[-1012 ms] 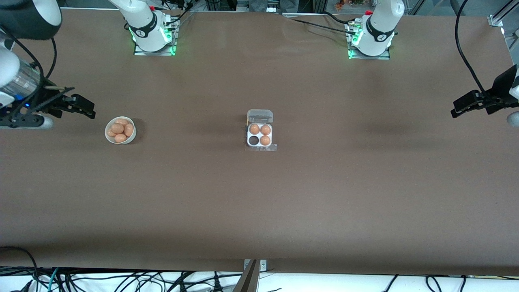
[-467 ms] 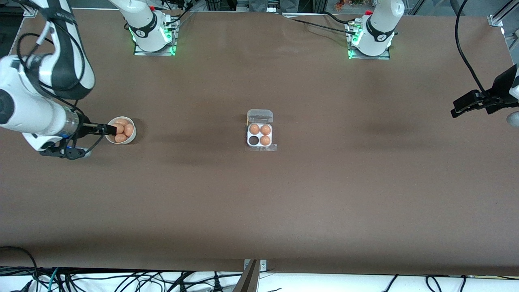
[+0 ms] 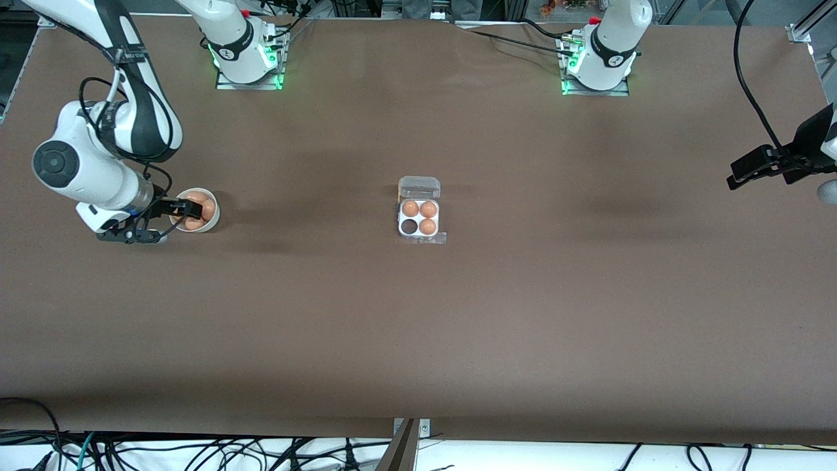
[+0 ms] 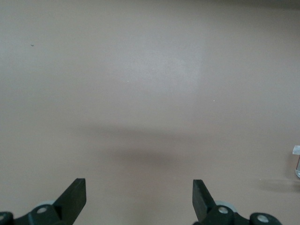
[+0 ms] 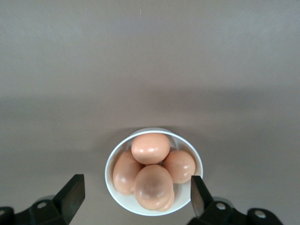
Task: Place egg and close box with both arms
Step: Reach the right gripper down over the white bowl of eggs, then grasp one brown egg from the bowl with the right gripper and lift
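Eggs (image 5: 151,174) sit heaped in a white bowl (image 3: 212,222) toward the right arm's end of the brown surface (image 3: 418,327). The right pincer (image 3: 188,209) hangs low over that bowl, its fingers (image 5: 72,192) wide apart on either side of it and holding nothing. The box (image 3: 419,218) lies well apart from the bowl, mid-surface, its clear lid (image 3: 419,187) folded back and open; three cells hold eggs, and the cell nearest the front camera on the right arm's side is bare. The left pincer (image 3: 752,171) waits over the left arm's end of the surface, spread wide and holding nothing.
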`<state>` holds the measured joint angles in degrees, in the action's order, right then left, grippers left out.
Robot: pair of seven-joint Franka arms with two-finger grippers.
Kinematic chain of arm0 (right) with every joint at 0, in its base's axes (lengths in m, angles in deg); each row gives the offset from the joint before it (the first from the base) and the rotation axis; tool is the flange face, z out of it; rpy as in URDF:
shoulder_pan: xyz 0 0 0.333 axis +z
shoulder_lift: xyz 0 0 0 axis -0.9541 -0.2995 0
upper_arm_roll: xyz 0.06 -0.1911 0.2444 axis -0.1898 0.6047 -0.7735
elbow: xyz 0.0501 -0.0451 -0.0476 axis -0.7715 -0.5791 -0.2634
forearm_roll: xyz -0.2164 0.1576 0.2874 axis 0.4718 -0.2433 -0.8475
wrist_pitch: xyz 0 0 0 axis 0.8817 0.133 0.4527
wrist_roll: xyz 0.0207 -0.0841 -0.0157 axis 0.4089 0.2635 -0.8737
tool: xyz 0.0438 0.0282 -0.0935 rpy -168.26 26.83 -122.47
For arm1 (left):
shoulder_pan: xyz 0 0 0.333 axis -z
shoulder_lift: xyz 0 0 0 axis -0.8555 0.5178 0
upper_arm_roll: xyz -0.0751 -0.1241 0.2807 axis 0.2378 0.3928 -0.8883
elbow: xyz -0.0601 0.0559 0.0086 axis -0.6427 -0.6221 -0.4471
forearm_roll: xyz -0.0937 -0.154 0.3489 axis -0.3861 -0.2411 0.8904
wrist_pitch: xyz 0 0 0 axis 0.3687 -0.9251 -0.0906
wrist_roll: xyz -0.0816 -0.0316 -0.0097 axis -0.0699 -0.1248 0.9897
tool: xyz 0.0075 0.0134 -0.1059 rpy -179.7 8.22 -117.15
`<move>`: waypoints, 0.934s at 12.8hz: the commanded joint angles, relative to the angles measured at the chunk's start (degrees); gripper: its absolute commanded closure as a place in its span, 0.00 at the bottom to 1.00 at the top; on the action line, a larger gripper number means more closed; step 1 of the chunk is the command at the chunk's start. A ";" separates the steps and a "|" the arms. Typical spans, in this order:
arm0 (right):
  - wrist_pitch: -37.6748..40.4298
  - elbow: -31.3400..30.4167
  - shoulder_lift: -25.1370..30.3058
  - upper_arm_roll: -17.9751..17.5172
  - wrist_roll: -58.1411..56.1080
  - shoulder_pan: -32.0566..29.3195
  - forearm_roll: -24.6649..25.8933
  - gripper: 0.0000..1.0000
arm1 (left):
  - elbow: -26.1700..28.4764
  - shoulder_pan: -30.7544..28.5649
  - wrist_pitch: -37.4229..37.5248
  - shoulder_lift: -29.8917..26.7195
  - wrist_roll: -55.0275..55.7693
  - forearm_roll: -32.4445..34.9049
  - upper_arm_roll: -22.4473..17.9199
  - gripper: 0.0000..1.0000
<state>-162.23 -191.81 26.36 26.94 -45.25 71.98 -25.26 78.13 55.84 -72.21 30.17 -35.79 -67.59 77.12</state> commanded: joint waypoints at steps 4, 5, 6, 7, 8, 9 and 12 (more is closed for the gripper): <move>-3.97 -4.38 0.49 0.25 -0.75 -0.28 7.02 0.00 | -1.54 -0.36 1.11 0.50 -0.76 -0.13 0.43 0.00; -3.97 -4.38 0.14 0.25 -0.75 -0.28 7.12 0.00 | -1.54 -0.36 1.11 0.50 -0.76 -0.13 0.43 0.00; -4.06 -4.29 -0.04 0.25 -0.67 -0.28 7.12 0.00 | -1.54 -0.36 1.11 0.50 -0.76 -0.13 0.34 0.00; -4.06 -4.20 -0.30 0.25 -0.58 -0.28 7.12 0.01 | -1.54 -0.36 1.11 0.50 -0.76 -0.13 0.43 0.00; -4.15 -4.20 -0.39 0.25 -0.58 -0.20 7.12 0.03 | -1.54 -0.36 1.11 0.50 -0.76 -0.13 0.43 0.00; -4.06 -4.12 -0.74 0.25 -0.49 -0.19 7.12 0.08 | -1.54 -0.36 1.11 0.50 -0.76 -0.13 0.43 0.00; -4.94 -4.03 -1.45 0.16 -0.31 -0.11 7.21 0.12 | -1.54 -0.36 1.11 0.50 -0.76 -0.13 0.43 0.00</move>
<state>-165.91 -195.29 24.94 27.13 -45.37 71.99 -19.07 78.13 55.84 -72.20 30.17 -35.79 -67.59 77.14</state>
